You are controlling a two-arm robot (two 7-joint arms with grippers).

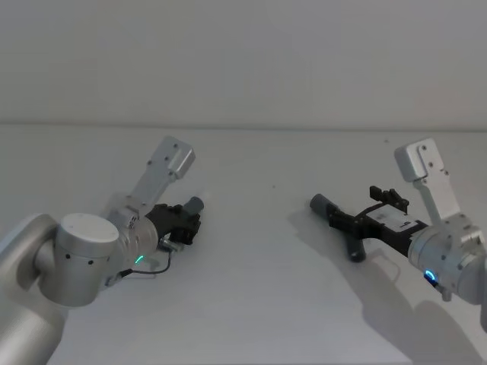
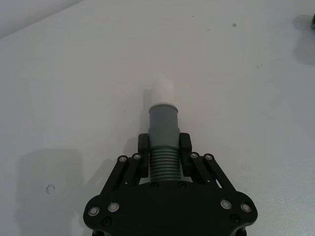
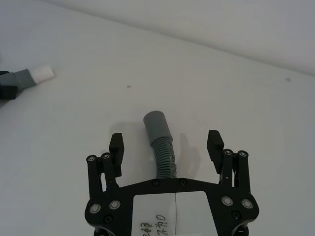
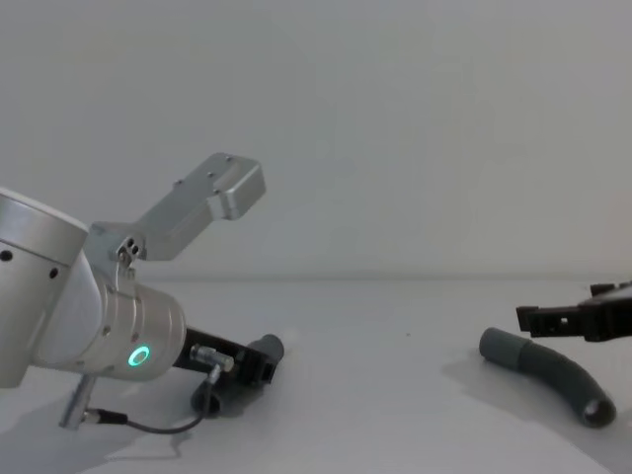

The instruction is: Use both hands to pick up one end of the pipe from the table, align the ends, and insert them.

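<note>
My left gripper (image 2: pixel 164 145) is shut on the ribbed part of one pipe piece (image 2: pixel 164 129), low over the table (image 1: pixel 259 296) at the left. That piece's smooth grey cuff and white tip (image 2: pixel 164 90) stick out past the fingers. In the head view the left gripper (image 1: pixel 185 220) points toward the centre. The other pipe piece (image 3: pixel 161 142) lies on the table at the right, with its grey cuff (image 3: pixel 156 124) pointing away from the palm. My right gripper (image 3: pixel 166 145) is open, one finger on each side of this piece and not touching it. The head view shows the right gripper (image 1: pixel 359 207) over the curved piece (image 1: pixel 321 204).
The white table runs wide between the two arms, with bare surface in the middle. Silver brackets rise above the left wrist (image 1: pixel 169 163) and the right wrist (image 1: pixel 426 171). A thin black cable (image 4: pixel 168 427) loops under the left wrist.
</note>
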